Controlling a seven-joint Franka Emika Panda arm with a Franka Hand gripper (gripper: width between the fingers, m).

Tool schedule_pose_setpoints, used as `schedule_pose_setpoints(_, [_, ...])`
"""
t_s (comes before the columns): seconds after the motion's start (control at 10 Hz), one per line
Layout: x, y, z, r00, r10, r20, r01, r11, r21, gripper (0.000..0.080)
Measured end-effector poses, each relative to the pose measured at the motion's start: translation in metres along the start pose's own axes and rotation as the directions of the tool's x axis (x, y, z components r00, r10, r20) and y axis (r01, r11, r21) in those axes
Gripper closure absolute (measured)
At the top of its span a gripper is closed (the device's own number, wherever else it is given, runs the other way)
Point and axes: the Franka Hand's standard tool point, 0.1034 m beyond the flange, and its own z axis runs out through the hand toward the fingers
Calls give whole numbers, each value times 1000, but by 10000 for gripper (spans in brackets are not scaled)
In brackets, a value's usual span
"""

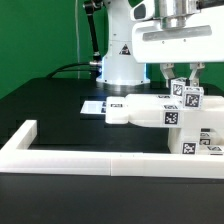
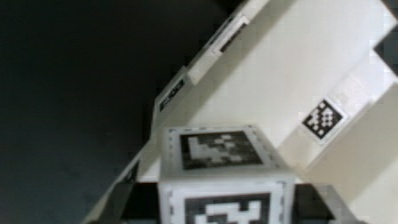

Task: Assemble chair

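Nearest the exterior camera, a long low white border wall (image 1: 90,153), running across the front of a black table (image 1: 50,100) and turning back at a raised corner on the exterior view's left. Behind that wall, toward the exterior view's right, the chair (image 1: 165,115): matte-white blocky pieces already joined, with one flat slab reaching out level toward the exterior view's left and short posts standing at the back. Square black-and-white tags on several faces of the chair, patterned only, no letters or numbers legible. Just beyond the slab's free end, flat on the table, the marker board (image 1: 94,106), thin and white with dark tags. Farther back from the chair, the glossy white robot base (image 1: 118,60), bearing a small dark triangular warning sticker, its symbol too small to read; a dark cable trailing from the base across the table. Behind everything, a plain green backdrop (image 1: 40,35). Directly above the chair, the gripper (image 1: 183,78), fingers pointing down and closed onto a tagged white post (image 2: 228,183) at the chair's top. In the wrist view, that post close up with one tag on its upper face and another on the face below, a long white piece of the chair slanting away behind it against the dark table.
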Motion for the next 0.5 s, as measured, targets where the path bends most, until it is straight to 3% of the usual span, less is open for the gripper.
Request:
schedule_pose_setpoints(0.2, [1, -1, 0, 983, 183, 0, -183, 983, 15, 511])
schedule_pose_setpoints(0.5, [1, -1, 0, 912, 411, 6, -411, 911, 15, 511])
